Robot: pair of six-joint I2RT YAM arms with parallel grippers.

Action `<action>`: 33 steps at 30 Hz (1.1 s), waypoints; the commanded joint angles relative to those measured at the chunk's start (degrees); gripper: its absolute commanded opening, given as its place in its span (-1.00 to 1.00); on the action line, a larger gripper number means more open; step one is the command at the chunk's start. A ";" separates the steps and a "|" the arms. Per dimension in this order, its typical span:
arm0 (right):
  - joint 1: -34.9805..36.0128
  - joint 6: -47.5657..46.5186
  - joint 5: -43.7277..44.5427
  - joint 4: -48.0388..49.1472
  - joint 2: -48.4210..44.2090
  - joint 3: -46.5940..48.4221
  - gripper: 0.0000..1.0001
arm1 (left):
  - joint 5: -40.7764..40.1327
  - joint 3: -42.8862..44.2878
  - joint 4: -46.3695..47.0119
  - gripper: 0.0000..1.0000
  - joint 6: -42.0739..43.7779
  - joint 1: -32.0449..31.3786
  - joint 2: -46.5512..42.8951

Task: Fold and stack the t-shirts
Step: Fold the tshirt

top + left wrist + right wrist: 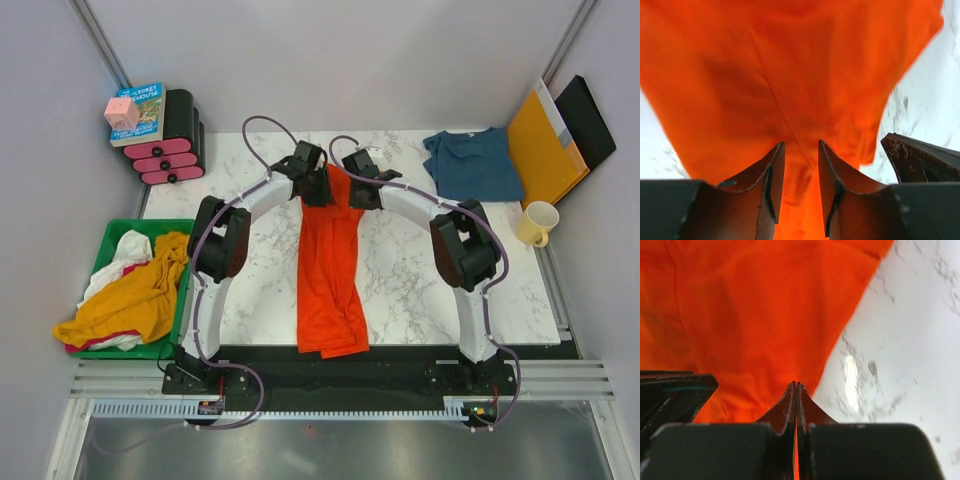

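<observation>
The orange-red t-shirt [330, 270] lies in a long narrow drape down the middle of the marble table, from the far middle to the near edge. My left gripper [318, 190] and right gripper [357, 190] are over its far part, close side by side. In the left wrist view the left gripper [801, 143] has its jaws narrowly apart with nothing between them. In the right wrist view the right gripper [797, 383] is pressed shut on nothing, above the shirt [750, 315]. The dark teal-blue t-shirt [472, 163] lies folded at the back right.
A green bin [110, 238] at the left holds mustard-yellow and white garments [135, 295]. A yellow mug [538, 222] stands at the right edge. An orange envelope [545, 145] and a black folder [588, 120] lean at the back right. Pink-and-black drawers [170, 140] with a book stand at the back left.
</observation>
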 commanded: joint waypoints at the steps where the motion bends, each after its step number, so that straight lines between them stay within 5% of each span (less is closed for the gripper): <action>1: -2.00 0.98 -3.20 0.19 5.03 10.77 -1.00 | 3.51 5.96 -1.54 -0.20 0.10 2.94 3.16; 12: -6.92 3.62 -10.06 -7.46 21.73 29.78 -1.00 | 11.85 28.64 -16.57 -0.21 -1.82 7.42 19.68; 26: -11.93 6.08 -18.68 -9.40 36.31 48.67 -0.92 | 19.42 41.12 -17.72 -0.19 -6.40 12.60 29.00; 33: -11.94 5.20 -21.23 -8.17 34.94 51.76 -0.78 | 17.76 40.00 -15.53 -0.12 -4.91 13.31 23.23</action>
